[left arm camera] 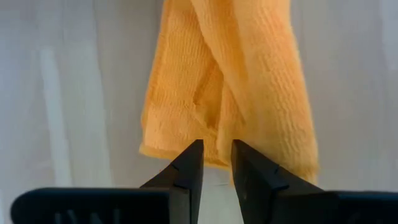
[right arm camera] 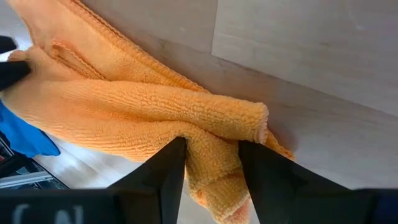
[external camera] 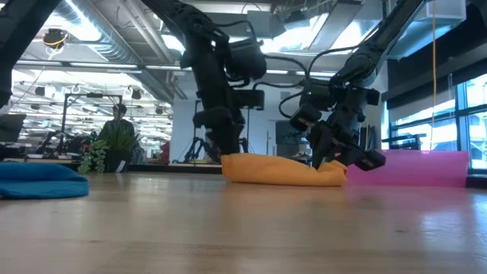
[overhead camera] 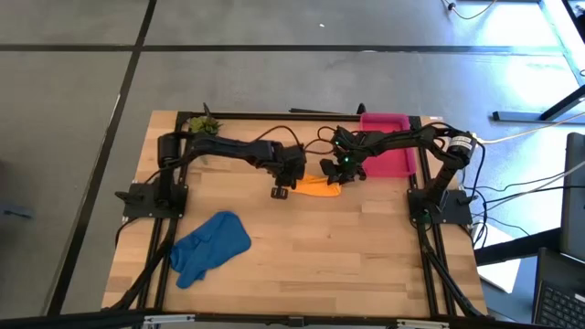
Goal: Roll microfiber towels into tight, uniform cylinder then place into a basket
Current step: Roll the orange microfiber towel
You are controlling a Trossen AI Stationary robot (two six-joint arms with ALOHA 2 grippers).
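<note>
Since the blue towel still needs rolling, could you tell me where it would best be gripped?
Probably at the blue towel's narrower corner nearest the front left of the table, coming straight down from above. It lies crumpled and flat, so a thin outer edge should pinch more easily than the bunched middle.

High cam overhead, low cam table-level, wrist cams close on orange towel (overhead camera: 322, 186)

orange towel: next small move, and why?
Probably grip and lift it with the right gripper toward the basket. That gripper is part open around the orange towel, which lies bunched on the table just left of the basket. The left gripper, nearly closed, holds nothing at the towel's other end.
</note>
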